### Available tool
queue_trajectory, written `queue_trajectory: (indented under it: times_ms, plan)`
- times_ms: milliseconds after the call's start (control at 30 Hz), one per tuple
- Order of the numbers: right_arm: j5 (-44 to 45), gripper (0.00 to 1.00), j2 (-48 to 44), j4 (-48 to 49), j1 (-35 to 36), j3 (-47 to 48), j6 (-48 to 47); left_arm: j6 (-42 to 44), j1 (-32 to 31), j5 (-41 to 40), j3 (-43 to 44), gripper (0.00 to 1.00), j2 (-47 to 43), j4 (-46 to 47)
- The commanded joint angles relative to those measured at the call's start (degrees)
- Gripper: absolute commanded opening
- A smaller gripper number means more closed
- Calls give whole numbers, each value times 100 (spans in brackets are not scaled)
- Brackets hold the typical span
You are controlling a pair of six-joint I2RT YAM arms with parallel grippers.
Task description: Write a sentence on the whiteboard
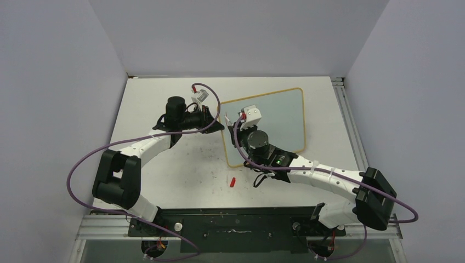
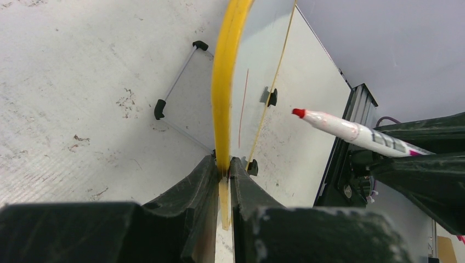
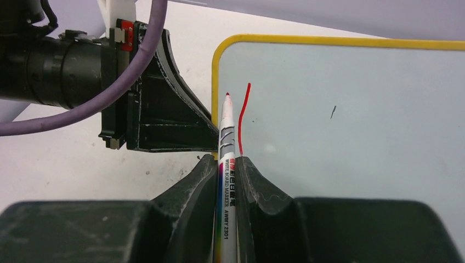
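Right wrist view puts the whiteboard at right, which we judge light, stiff, slick, best held by its edge, where our left gripper pinches it; our right gripper clamps the red marker.

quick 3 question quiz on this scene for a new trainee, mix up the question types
1. True or false: the left tool is shut on the frame of the whiteboard.
2. What does the right tool hold? A) an eraser B) a red marker C) nothing
3. Fill in: the sentence is so far just one red ____.
Key: 1 true; 2 B; 3 stroke
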Motion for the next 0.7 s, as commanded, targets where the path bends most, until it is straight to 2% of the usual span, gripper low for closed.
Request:
queue_trajectory:
  times_ms: [0, 667]
  plan:
    - [114, 5, 198, 320, -33, 275, -186, 108, -39, 62, 164, 0, -208, 126]
    - [79, 5, 423, 584, -242, 309, -248, 132, -85, 62, 179, 0, -200, 126]
